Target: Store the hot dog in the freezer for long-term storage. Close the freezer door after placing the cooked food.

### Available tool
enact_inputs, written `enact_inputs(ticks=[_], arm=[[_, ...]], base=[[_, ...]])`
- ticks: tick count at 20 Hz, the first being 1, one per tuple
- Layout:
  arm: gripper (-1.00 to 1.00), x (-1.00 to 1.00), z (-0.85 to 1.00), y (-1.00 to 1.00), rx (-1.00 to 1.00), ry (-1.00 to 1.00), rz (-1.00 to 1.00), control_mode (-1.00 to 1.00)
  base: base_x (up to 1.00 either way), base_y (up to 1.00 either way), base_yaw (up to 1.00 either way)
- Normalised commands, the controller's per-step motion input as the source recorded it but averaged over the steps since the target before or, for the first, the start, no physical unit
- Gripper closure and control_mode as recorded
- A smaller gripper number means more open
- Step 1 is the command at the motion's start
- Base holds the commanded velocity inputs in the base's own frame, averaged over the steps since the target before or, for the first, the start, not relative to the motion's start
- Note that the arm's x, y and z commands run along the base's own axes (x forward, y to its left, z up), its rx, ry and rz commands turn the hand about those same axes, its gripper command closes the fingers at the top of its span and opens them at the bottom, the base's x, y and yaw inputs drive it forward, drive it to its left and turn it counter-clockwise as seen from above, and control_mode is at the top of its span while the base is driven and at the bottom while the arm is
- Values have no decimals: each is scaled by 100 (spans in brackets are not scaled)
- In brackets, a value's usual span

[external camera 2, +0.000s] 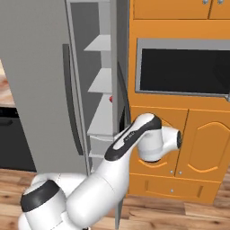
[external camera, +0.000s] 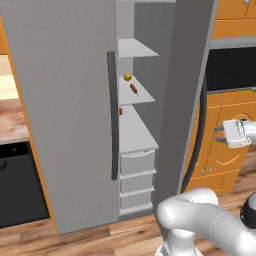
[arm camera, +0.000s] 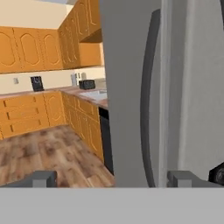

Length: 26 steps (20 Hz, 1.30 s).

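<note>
Arm: white links and dark joints rise from the lower right of the left base view, elbow bent in front of the orange lower cabinets [external camera 2: 197, 148].
Claw [external camera: 218, 135]: released, fingers spread wide with nothing between them; it sits out in the room to the right of the freezer door, pointing left toward the door's outer face, not touching it.
Freezer door [external camera: 187, 95]: swung open, seen edge-on, its long dark curved handle [external camera: 200, 135] on the side facing the claw.
Freezer [external camera: 65, 110]: tall grey unit; the wider plain door is shut, its dark vertical handle [external camera: 113, 115] just beside the open compartment.
Drawers [external camera: 136, 162]: white, stacked at the bottom of the open compartment, closed.
Shelves: white, several levels above the drawers.
Hot dog [external camera: 134, 89]: lying on the second shelf [external camera: 142, 96] from the top, inside the freezer, slightly angled.
Yellow ball [external camera: 127, 77]: on the same shelf, just behind the hot dog, apart from it.
Red lump [external camera: 120, 111]: on the shelf just under that shelf.
Oven [external camera 2: 182, 67]: dark-fronted, built into the cabinets to the right of the freezer.
Tabletop [arm camera: 87, 94]: far kitchen run with small appliances, in the hand view.
</note>
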Motion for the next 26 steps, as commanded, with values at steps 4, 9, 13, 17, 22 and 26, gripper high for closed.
enact_inputs(ticks=[4, 9, 13, 17, 22, 26], arm=[[-100, 38, 0, 0, 0, 0, 17, -100], [-100, 28, -1, 0, 0, 0, 16, -100], [-100, 28, -1, 0, 0, 0, 15, -100], [-100, 29, 0, 0, 0, 0, 14, -100], [-100, 23, 0, 0, 0, 0, 11, -100], [-100, 15, 0, 0, 0, 0, 8, -100]], base=[[0, 0, 0], [0, 0, 0], [0, 0, 0], [0, 0, 0], [0, 0, 0], [0, 0, 0]])
